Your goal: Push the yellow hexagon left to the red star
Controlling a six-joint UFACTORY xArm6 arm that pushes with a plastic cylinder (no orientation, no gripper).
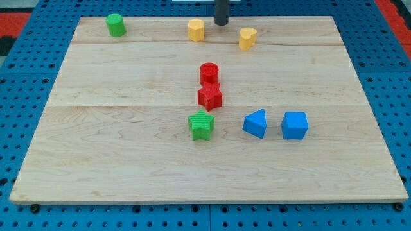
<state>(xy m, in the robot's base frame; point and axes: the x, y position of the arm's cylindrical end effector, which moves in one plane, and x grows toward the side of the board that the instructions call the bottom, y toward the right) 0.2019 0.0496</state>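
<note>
The yellow hexagon (196, 29) sits near the view's top, left of centre. A second yellow block (248, 38), heart-like, lies to its right. The red star (210, 97) is at the board's middle, touching a red cylinder (209, 72) just above it. My tip (221, 23) is at the view's top edge, between the two yellow blocks, slightly right of the hexagon and apart from it.
A green cylinder (115, 25) stands at the top left. A green star (201, 125) lies just below the red star. A blue triangular block (255, 123) and a blue cube-like block (295, 125) sit to the right. The wooden board (96, 160) ends at a blue pegboard surround.
</note>
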